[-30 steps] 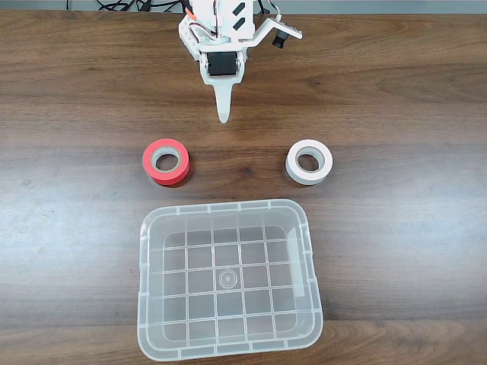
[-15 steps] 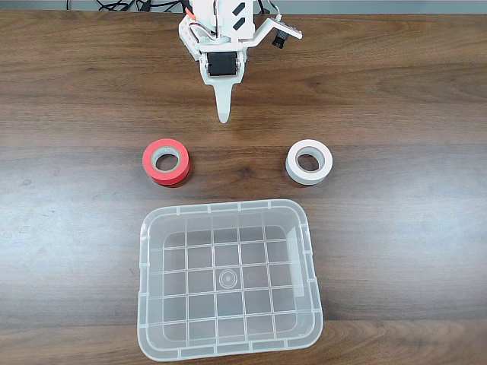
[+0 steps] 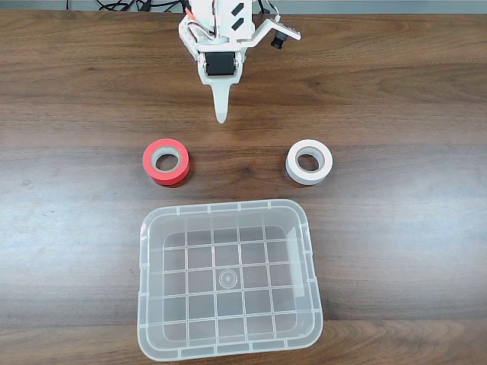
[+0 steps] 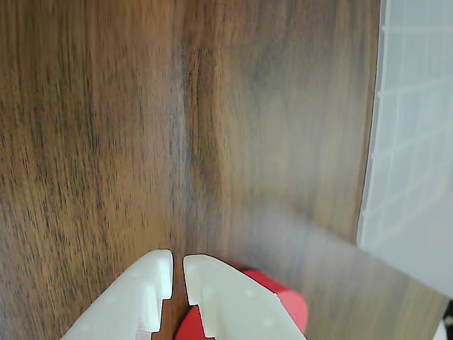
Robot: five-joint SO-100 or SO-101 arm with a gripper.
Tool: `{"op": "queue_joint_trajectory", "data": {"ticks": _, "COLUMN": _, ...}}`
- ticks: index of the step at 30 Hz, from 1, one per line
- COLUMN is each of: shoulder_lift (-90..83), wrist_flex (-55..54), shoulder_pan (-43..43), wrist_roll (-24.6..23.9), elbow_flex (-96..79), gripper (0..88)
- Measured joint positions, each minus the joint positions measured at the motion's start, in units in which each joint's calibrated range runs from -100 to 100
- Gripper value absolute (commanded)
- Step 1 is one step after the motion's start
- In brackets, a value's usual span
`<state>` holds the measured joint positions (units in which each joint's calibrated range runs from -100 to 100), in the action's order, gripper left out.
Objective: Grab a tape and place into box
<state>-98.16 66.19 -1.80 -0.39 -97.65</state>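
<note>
- Dark wood-grain table [image 3: 396, 84] fills the scene, its planks running left to right in the fixed view.
- We see the gripper [image 3: 221, 114] at the top of the fixed view, its white tip pointing down the picture toward the rolls and well apart from both.
- In the wrist view the gripper [image 4: 178, 268] shows its two white fingers [image 4: 138, 297] nearly together, only a thin slit between the tips, and we see nothing held between them.
- We find the tape [image 3: 166, 161], a red roll with a greyish core, lying flat on the table with its hole facing up, so its axis stands upright; being a ring, it has no long side to point anywhere.
- It sits left of centre in the fixed view, below and left of the gripper tip, and just above the box's top left corner without touching it.
- In the wrist view the tape [image 4: 291, 306] peeks out red behind the right finger.
- We see the box [image 3: 151, 228], clear with a grid bottom, standing open at the bottom centre of the fixed view, its long side running left to right; its pale wall [image 4: 410, 142] lines the right edge of the wrist view.
- We also note a white roll [image 3: 309, 162] lying flat at the right, level with the tape.
</note>
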Motion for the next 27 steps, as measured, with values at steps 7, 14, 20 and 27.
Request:
{"op": "queue_joint_trajectory", "data": {"ticks": 7, "shoulder_lift": 0.1, "wrist_flex": 0.0, "shoulder_pan": 10.0, "wrist_roll": 0.0, "elbow_flex": 5.5, "gripper": 1.2}}
{"op": "queue_joint_trajectory", "data": {"ticks": 14, "shoulder_lift": 0.1, "wrist_flex": 0.0, "shoulder_pan": 21.0, "wrist_roll": 3.0, "elbow_flex": 12.7, "gripper": 1.2}}
{"op": "queue_joint_trajectory", "data": {"ticks": 20, "shoulder_lift": 0.1, "wrist_flex": 0.0, "shoulder_pan": 26.2, "wrist_roll": 10.4, "elbow_flex": 15.8, "gripper": 1.2}}
{"op": "queue_joint_trajectory", "data": {"ticks": 27, "shoulder_lift": 11.3, "wrist_flex": 1.9, "shoulder_pan": 27.2, "wrist_roll": 12.8, "elbow_flex": 22.4, "gripper": 1.3}}
